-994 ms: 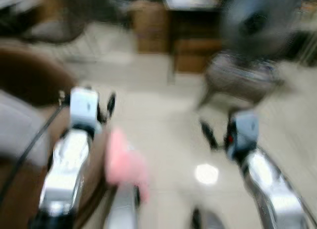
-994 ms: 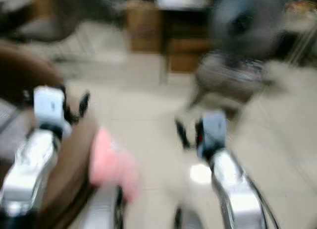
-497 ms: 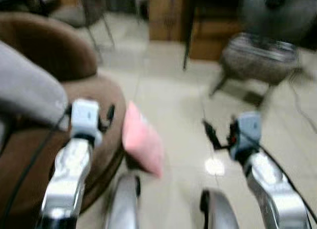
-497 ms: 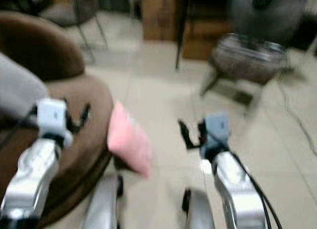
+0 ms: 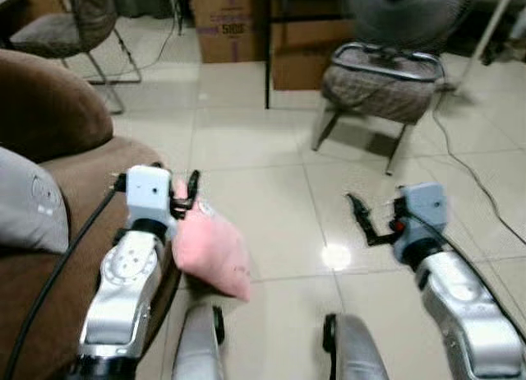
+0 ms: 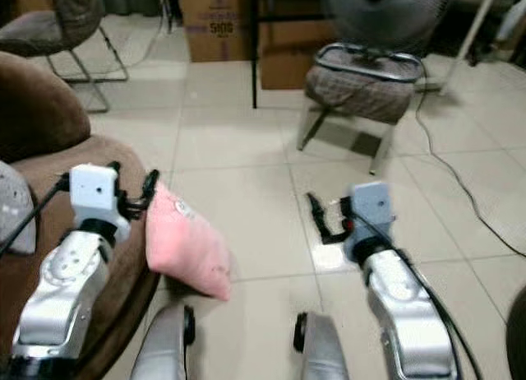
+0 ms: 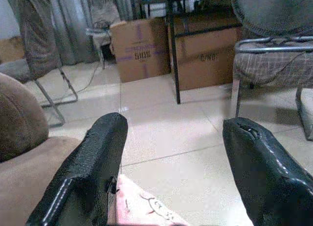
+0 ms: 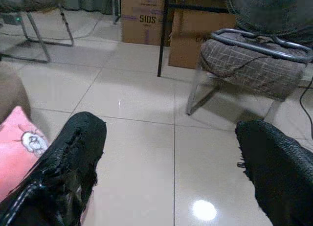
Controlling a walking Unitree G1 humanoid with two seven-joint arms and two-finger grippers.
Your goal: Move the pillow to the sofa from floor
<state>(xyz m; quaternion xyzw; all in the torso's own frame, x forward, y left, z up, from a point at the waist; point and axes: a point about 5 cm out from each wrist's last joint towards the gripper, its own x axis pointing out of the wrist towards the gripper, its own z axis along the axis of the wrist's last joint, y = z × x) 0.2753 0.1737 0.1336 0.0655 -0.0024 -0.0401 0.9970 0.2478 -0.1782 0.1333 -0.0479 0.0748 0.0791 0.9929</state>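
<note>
Left end effector (image 5: 182, 192) hovered with its two black fingers (image 7: 93, 167) spread wide apart, gripping nothing. Just below and beyond its fingertips lay the pink pillow (image 5: 209, 248), standing on the tiled floor (image 5: 263, 207) and leaning against the front edge of the brown sofa (image 5: 57, 174); whether a finger brushed the pillow's upper corner could not be told. From the left wrist view, a corner of the pillow with a small printed figure showed between the finger bases. Beside this end effector, on the sofa seat toward the robot's left, rested a grey cushion (image 5: 29, 203).

Right end effector (image 5: 366, 220) was raised over bare floor, well apart from the pillow, its fingers (image 8: 63, 167) likewise spread wide and empty. Ahead of it stood a metal-framed chair with a checked seat (image 5: 378, 88), a fan (image 5: 403, 10) resting on that seat, and cardboard boxes (image 5: 226, 22) farther off. Another chair (image 5: 70, 30) stood beyond the sofa.
</note>
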